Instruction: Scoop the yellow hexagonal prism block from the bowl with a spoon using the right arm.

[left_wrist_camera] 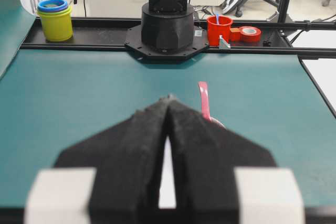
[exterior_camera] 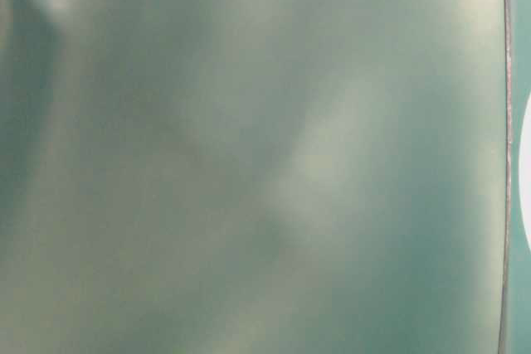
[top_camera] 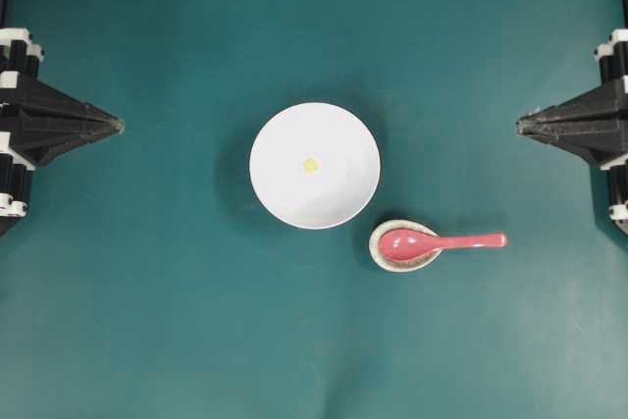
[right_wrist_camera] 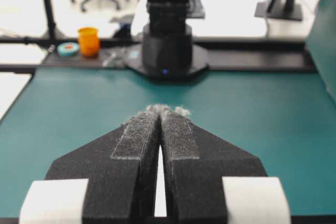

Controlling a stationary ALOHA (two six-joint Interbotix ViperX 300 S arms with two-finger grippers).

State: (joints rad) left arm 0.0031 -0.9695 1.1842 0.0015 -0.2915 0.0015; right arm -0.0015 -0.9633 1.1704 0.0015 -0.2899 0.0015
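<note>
Right claw [top_camera: 520, 126] closed, well apart from spoon [top_camera: 442, 241] and bowl [top_camera: 314, 166].

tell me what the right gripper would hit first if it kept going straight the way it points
Probably the bowl. The shut right gripper points level across the table toward its upper half; the spoon lies off that line. Its height above the rim is unclear, so it might pass over.

— Where are the arms?
— The left black two-finger gripper [top_camera: 118, 126] sits at the left edge, pointing level toward the middle; the right black two-finger gripper [top_camera: 520, 125] mirrors it at the right edge.
— Jaws?
— Both pairs are pressed together, tips meeting, nothing between them, well apart from each other.
</note>
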